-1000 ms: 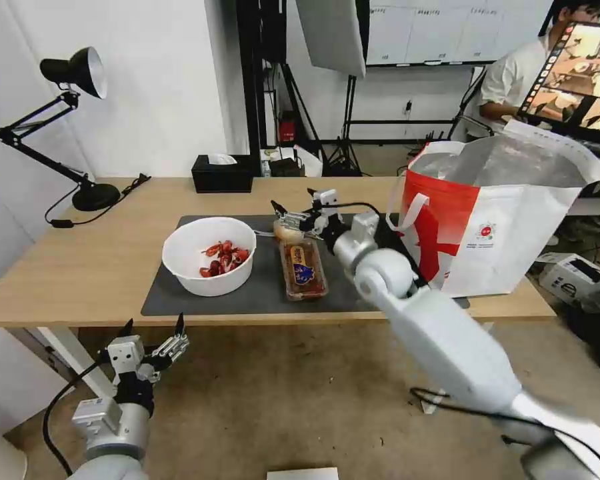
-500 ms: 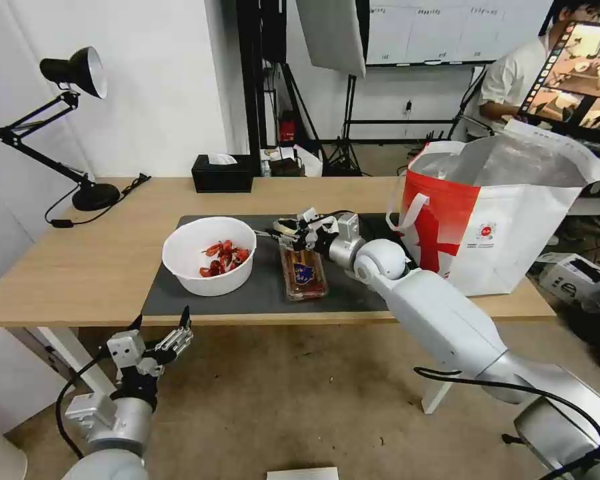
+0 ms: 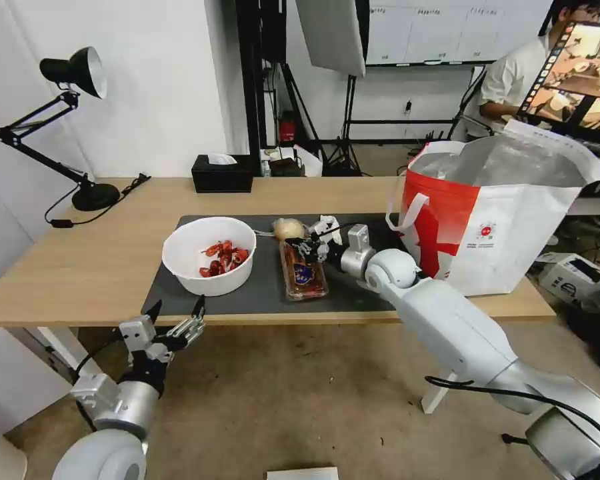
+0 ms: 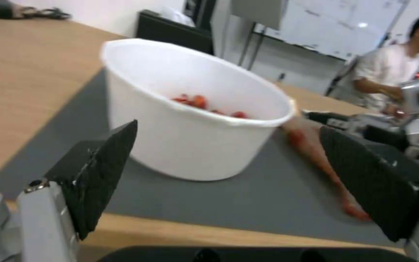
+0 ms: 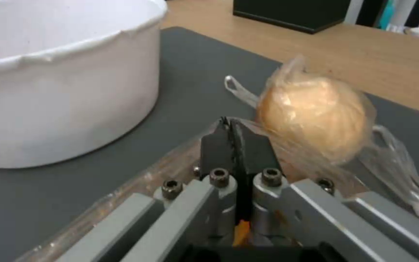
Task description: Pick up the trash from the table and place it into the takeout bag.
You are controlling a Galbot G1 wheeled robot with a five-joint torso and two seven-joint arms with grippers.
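The table (image 3: pixel 100 267) has the takeout bag (image 3: pixel 507 233) standing open at its right end. The white bowl (image 3: pixel 209 257) sits on the mat, the clear tray (image 3: pixel 303 270) beside it. The right gripper (image 3: pixel 305 245) is pinched shut on the tray's far edge, right beside the wrapped ball (image 3: pixel 288 229). The left gripper (image 3: pixel 177 320) hangs wide open and empty just in front of the table's front edge, above the height of the top.

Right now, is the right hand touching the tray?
Touching. In the right wrist view the right hand has its fingers pinched shut on the clear rim of the tray, beside the wrapped ball.
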